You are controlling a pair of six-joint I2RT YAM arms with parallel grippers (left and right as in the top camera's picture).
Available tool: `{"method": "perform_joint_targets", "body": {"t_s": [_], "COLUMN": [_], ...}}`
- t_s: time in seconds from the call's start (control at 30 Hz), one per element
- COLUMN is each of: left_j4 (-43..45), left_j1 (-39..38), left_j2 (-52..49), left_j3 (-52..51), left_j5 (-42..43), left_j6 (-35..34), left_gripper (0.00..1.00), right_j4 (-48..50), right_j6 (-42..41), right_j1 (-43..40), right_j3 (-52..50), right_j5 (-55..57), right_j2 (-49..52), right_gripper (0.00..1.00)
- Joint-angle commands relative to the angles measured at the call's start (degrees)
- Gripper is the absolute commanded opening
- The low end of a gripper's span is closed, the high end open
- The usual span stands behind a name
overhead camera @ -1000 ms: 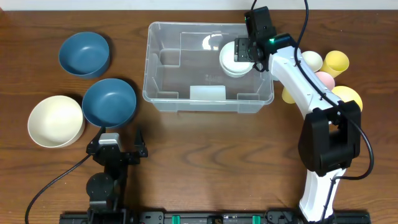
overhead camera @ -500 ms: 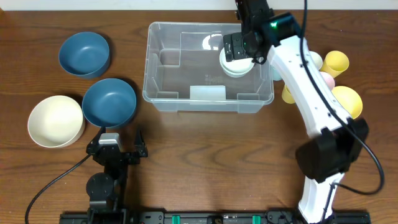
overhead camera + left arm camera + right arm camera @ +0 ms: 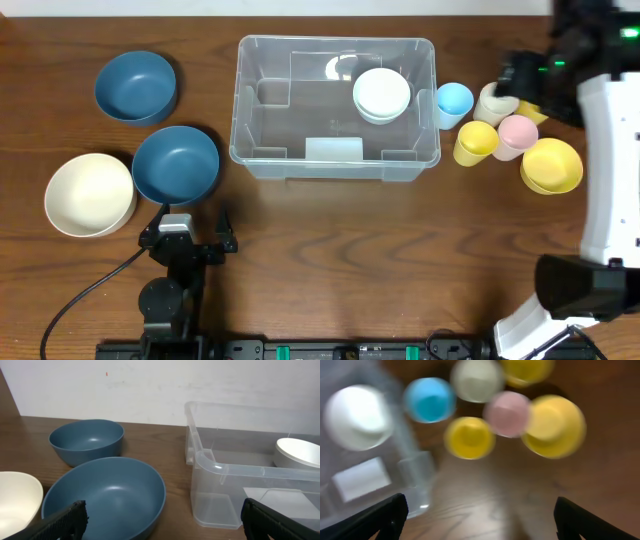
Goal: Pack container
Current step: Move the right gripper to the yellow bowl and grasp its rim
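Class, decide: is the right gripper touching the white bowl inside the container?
Apart. The overhead view shows the right gripper outside the container, well past its right wall, while the white bowl lies alone inside.

Container [image 3: 335,42], clear plastic: 1. Bowls: 5. White bowl [image 3: 381,95], 1, inside the container at its right end. Blue, 2, left of the container: farther blue bowl [image 3: 135,87], nearer blue bowl [image 3: 175,165]. Cream bowl [image 3: 90,193], 1, furthest left of the container. Yellow bowl [image 3: 552,165], 1, right of the container. Cups: 5, all right of the container: blue cup [image 3: 454,100], cream cup [image 3: 490,103], pink cup [image 3: 517,133], yellow cup [image 3: 474,142], second yellow cup [image 3: 527,369], blurred.
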State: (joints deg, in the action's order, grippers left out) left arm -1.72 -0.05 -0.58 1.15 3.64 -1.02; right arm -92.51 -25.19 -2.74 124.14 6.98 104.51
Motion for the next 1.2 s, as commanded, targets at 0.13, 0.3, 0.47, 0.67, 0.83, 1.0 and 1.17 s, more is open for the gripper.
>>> {"method": "perform_joint_targets", "body": {"t_s": [0.13, 0.3, 0.47, 0.67, 0.83, 1.0, 1.17], "left_j4": [-2.1, -2.1, -2.1, -2.1, -2.1, -2.1, -2.1], "left_j1": [0.2, 0.2, 0.2, 0.2, 0.2, 0.2, 0.2], "left_j2": [0.35, 0.35, 0.35, 0.35, 0.35, 0.35, 0.35], "left_j3": [-0.92, -0.92, -0.92, -0.92, -0.92, -0.92, -0.92], "left_j5": [0.24, 0.22, 0.22, 0.24, 0.22, 0.22, 0.22], "left_j6": [0.79, 0.79, 0.79, 0.79, 0.79, 0.79, 0.79], "left_gripper": [0.98, 0.98, 0.98, 0.98, 0.98, 0.98, 0.98], "right_j4": [-3.96, -0.07, 8.72, 21.73, 30.27, 35.28, 41.88], "right_j6": [-2.23, -2.21, -1.95, -1.77, -1.79, -1.79, -1.29], "right_j1": [-17.33, -27.04, -31.21, -30.73, -30.62, -30.62, -30.56], "right_j3": [-0.83, -5.99, -16.94, -32.28, -41.53, -46.86, -52.0], "right_j5": [0.02, -3.06, -6.99, -7.3, -7.3, -7.3, -7.87], "right_j2": [-1.99, -1.97, -1.97, -1.97, -1.97, -1.97, -1.97], "right_gripper": [0.93, 0.91, 0.85, 0.8, 0.72, 0.62, 0.56]}}
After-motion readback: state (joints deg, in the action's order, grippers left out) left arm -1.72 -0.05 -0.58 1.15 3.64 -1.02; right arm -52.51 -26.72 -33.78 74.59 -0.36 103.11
